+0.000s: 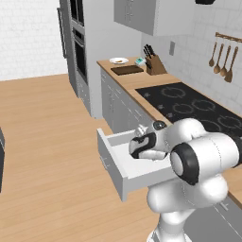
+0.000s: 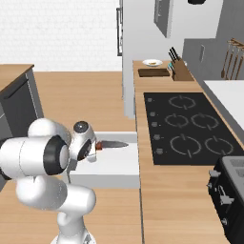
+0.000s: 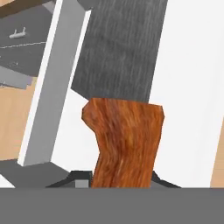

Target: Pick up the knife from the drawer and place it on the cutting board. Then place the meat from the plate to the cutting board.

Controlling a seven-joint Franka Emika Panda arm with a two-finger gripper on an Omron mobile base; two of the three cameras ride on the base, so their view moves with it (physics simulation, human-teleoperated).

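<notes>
One knife (image 3: 124, 131) lies in one open drawer (image 1: 124, 176).

kitchen: cooktop (image 1: 189, 105), knife block (image 1: 154, 64), hanging spoons (image 1: 223, 60).

The open drawer (image 1: 124, 163) leaves headroom above its white floor, hemmed by a side wall (image 3: 50, 87) at nine o'clock. The knife (image 2: 110, 144) lies inside. On the far counter, a knife block (image 1: 154, 64) stands at three o'clock of the cutting board (image 1: 126, 70).

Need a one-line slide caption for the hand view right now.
Gripper closing around the knife handle inside the open drawer, grey blade pointing away.
</notes>
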